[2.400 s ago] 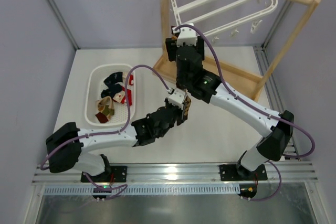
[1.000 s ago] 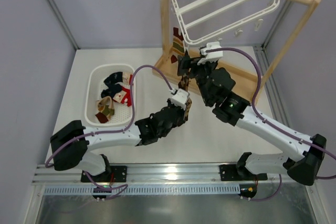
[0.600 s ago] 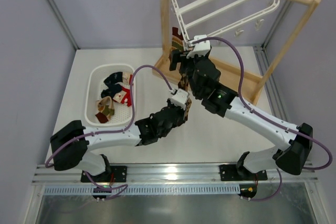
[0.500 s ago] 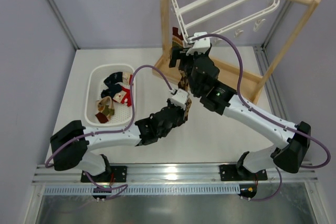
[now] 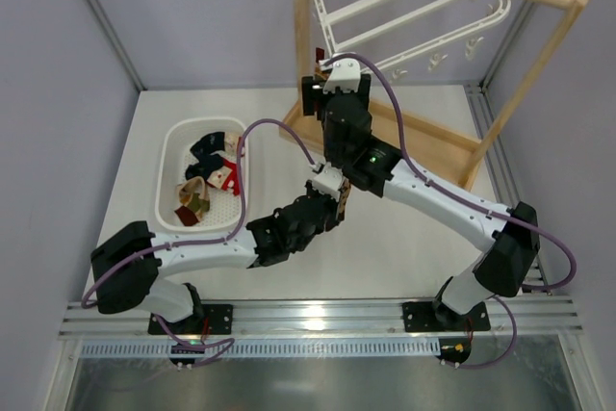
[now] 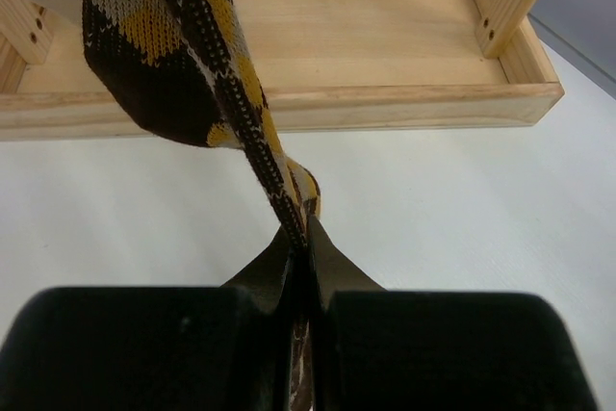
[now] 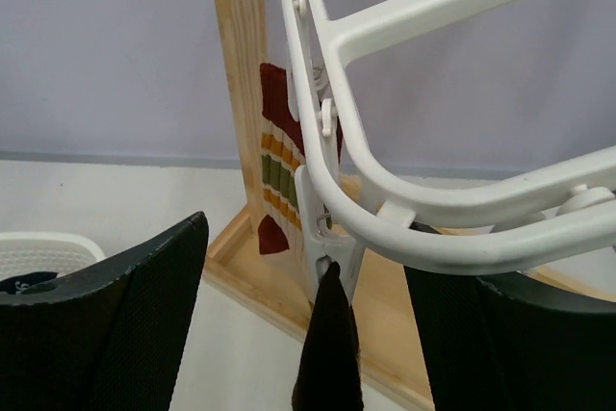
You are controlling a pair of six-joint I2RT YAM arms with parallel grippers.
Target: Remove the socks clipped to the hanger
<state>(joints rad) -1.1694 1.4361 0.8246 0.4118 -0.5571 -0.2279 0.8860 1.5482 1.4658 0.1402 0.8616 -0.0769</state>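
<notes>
Several socks (image 5: pixel 207 180) already lie in the white basket (image 5: pixel 164 185) on the left side of the bench (image 5: pixel 404 238). Two are not yet freed from the hanger (image 7: pixel 433 2), which hangs over the far right corner. The left claw (image 6: pixel 298 257) is pinched closed on the brown-black argyle sock (image 6: pixel 159 55), pulling it taut. The right claw (image 7: pixel 308 257) stands wide open around the clip (image 7: pixel 322 209) that apparently holds it. A striped sock (image 7: pixel 277 175) hangs just behind.
</notes>
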